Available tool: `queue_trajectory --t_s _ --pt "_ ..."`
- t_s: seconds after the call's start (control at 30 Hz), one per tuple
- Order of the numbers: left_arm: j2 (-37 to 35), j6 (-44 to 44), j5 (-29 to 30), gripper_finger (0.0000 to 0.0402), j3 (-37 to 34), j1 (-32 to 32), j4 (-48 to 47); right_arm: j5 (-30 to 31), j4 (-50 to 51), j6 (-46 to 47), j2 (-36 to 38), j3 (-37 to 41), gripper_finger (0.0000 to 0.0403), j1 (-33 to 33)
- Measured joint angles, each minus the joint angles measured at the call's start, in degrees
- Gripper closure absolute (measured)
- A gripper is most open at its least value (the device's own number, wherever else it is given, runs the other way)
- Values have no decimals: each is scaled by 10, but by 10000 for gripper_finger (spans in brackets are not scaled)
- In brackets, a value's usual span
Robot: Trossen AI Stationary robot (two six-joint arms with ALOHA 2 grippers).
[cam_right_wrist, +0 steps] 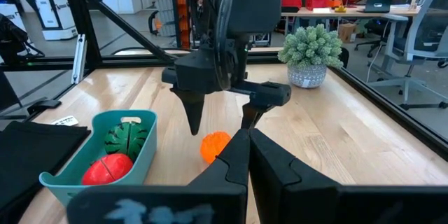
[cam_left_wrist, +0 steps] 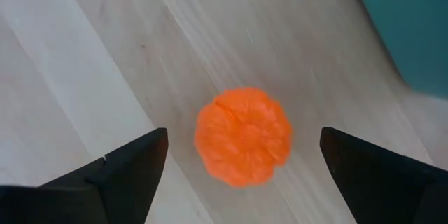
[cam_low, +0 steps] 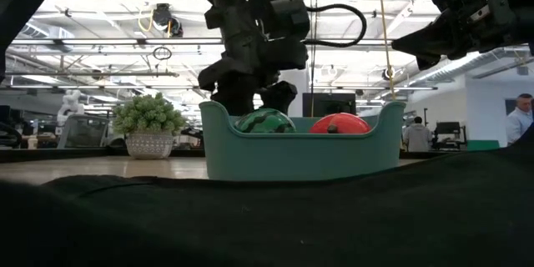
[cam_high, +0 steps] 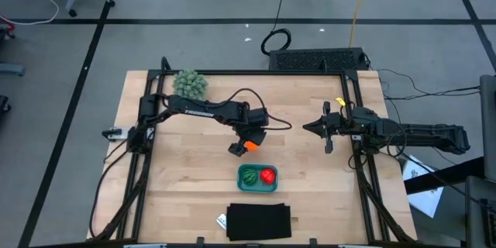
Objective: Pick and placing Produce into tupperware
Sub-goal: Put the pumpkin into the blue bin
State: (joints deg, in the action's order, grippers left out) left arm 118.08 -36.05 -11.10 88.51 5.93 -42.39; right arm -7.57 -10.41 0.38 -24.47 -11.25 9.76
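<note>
The orange round piece (cam_left_wrist: 243, 136) rests on the wooden table, just beyond the far-left corner of the teal tupperware (cam_high: 256, 178). My left gripper (cam_high: 242, 145) hovers right above it, open, one finger on each side (cam_right_wrist: 215, 122), touching nothing. The dark green striped piece (cam_high: 249, 177) and the red piece (cam_high: 267, 175) lie side by side inside the tupperware. My right gripper (cam_high: 308, 127) waits shut above the table's right part, pointing left, empty.
A pale-green fuzzy ball plant in a pot (cam_high: 190, 84) stands at the far-left corner. A black flat rectangle (cam_high: 259, 222) lies at the near edge, with a small white tag (cam_high: 222, 221) beside it. Bare wood stretches left of the tupperware.
</note>
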Motion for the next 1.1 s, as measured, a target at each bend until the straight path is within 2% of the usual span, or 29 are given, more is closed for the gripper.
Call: queue_trajectory --t_s 0.47,0.97,1.1 --pt "0 2 -3 25 -44 0 53 0 0 0 0 0 403 0" --pt "0 -1 -2 25 -45 0 58 0 0 0 0 0 403 0" --pt "0 -2 -2 39 -45 0 58 0 0 0 0 0 403 0"
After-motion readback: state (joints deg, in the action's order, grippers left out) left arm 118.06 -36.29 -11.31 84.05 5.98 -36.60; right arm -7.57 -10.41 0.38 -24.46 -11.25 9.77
